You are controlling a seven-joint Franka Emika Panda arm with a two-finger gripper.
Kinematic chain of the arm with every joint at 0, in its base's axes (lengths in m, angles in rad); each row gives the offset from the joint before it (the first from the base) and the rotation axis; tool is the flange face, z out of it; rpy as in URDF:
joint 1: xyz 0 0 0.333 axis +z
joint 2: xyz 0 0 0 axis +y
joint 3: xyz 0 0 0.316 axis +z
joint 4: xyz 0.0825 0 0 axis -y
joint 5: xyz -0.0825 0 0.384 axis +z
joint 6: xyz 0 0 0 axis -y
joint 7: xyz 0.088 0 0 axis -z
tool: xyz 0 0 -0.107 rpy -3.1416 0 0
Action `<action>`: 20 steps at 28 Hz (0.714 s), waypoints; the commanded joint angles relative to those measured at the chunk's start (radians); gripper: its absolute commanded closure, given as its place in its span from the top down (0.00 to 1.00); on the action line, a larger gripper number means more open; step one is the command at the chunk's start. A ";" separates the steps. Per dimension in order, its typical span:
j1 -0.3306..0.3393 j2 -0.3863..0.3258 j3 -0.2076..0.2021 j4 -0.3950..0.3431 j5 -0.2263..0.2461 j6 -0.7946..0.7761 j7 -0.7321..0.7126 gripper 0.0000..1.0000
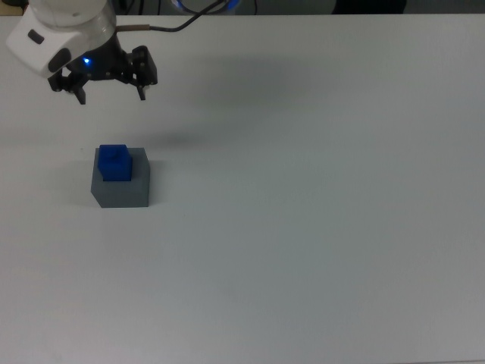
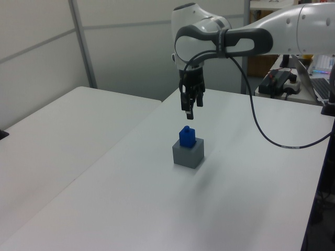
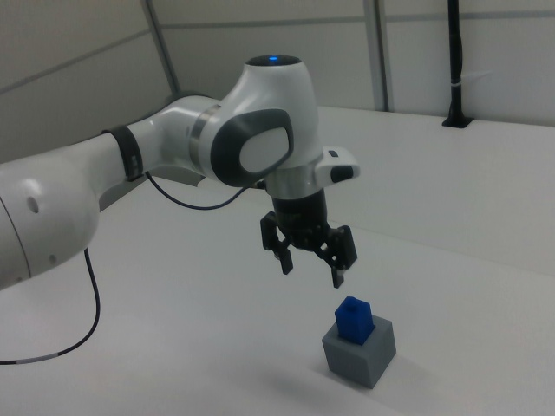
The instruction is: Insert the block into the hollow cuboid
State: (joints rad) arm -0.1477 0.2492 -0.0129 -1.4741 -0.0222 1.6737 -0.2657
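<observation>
The dark-blue block (image 1: pixel 114 163) (image 2: pixel 187 137) (image 3: pixel 354 319) stands upright in the recess of the grey hollow cuboid (image 1: pixel 121 189) (image 2: pixel 188 155) (image 3: pixel 360 353), its upper half sticking out above the rim. My gripper (image 1: pixel 111 95) (image 2: pixel 189 111) (image 3: pixel 312 269) hangs well above the block, open, fingers pointing down with nothing between them. In the top view the gripper sits near the upper left corner, beyond the cuboid.
The cuboid stands on a white table (image 1: pixel 318 227). A black cable (image 2: pixel 261 130) loops from the arm to the left view's right. A second white table (image 2: pixel 47 130) lies at the left view's left, walls behind it.
</observation>
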 commanded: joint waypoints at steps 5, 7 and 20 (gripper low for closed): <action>0.059 -0.019 0.014 0.006 0.001 -0.042 0.036 1.00; 0.080 -0.016 0.004 0.003 -0.002 -0.040 0.048 1.00; 0.077 -0.010 -0.002 0.003 0.001 -0.032 0.043 1.00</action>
State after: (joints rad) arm -0.0812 0.2436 0.0005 -1.4709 -0.0225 1.6584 -0.2230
